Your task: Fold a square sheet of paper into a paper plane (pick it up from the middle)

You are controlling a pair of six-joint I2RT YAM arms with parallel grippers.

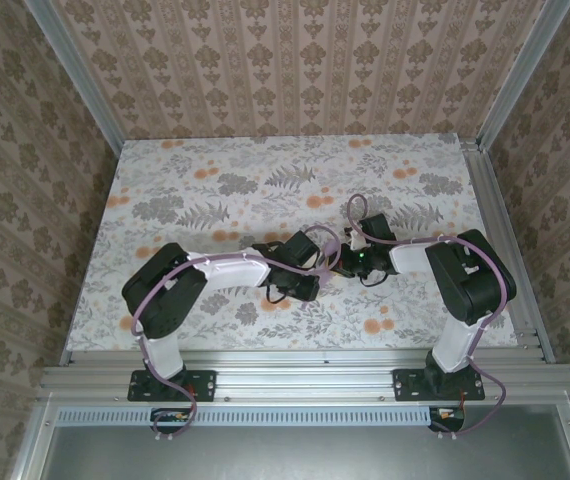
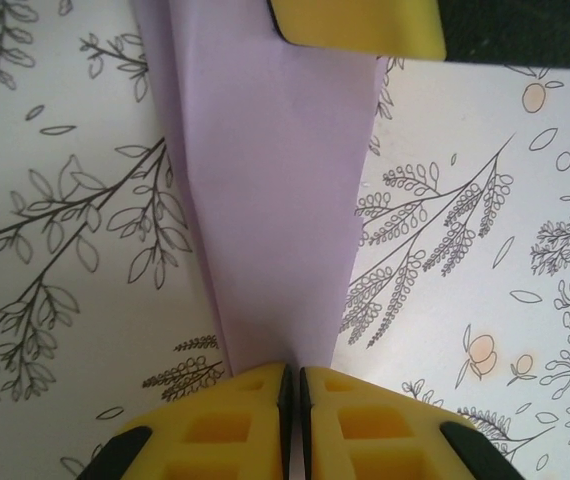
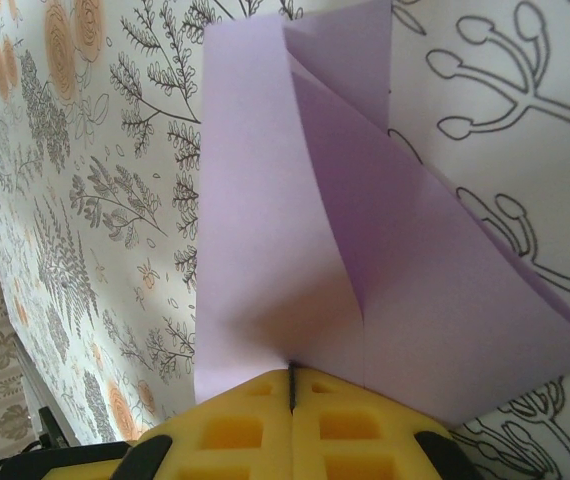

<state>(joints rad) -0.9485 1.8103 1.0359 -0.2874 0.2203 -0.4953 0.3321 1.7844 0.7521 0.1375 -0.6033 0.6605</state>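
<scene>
Mid-fold | paper (image 2: 275,200) was creased into tapering dart, wings likely pending | left tool (image 2: 292,375) slightly open at its 6 o'clock tip | right tool (image 3: 292,378) clamped layered end

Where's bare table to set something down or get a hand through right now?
Free: the far strip of table along the back wall, and both far corners. Some room at the near edge between left arm and right arm. Crowded: the centre, where left gripper is slightly open at the paper and right gripper pinches it.
</scene>
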